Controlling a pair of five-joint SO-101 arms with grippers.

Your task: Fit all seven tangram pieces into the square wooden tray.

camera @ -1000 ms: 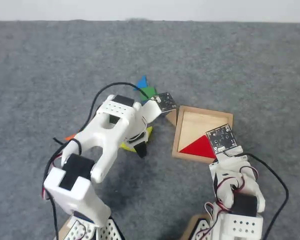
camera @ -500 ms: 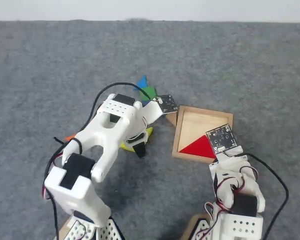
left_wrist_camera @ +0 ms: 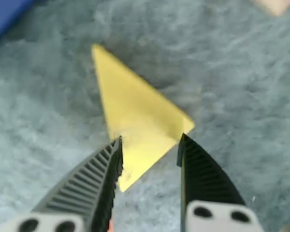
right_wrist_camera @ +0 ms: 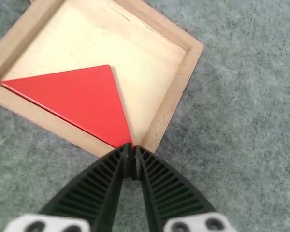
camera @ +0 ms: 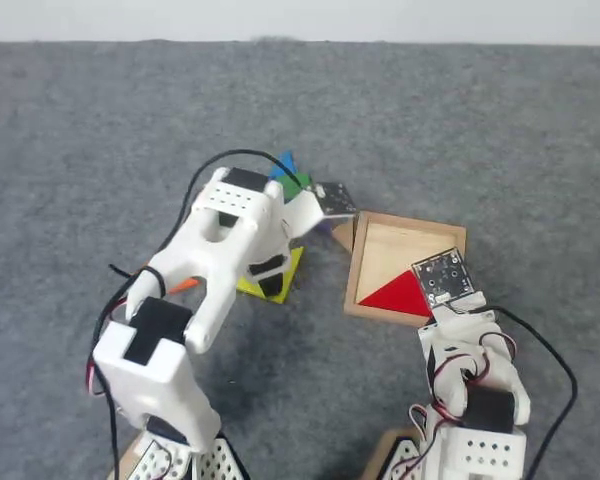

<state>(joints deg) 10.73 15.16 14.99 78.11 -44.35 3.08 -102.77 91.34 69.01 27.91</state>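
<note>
A yellow triangle (left_wrist_camera: 135, 116) lies flat on the grey carpet, and my left gripper (left_wrist_camera: 151, 140) stands open right over it, one finger on each side of its near corner. From above, the yellow triangle (camera: 292, 266) pokes out under the left arm's wrist (camera: 242, 215). The square wooden tray (camera: 352, 275) lies to its right with a red triangle (camera: 395, 295) in the near corner. My right gripper (right_wrist_camera: 130, 150) is shut and holds nothing, its tips just above the tray's rim (right_wrist_camera: 183, 77) at the red triangle's (right_wrist_camera: 77, 99) point.
Blue (camera: 284, 163) and green (camera: 296, 183) pieces lie beyond the left wrist, and an orange piece (camera: 183, 285) shows beside the left arm. A tan piece (camera: 340, 236) rests against the tray's left corner. Grey carpet (camera: 500, 130) stretches around everything.
The left arm has swung a little left and back, bringing its gripper over the yellow triangle; more of the yellow and orange pieces shows. The right arm has not moved.
</note>
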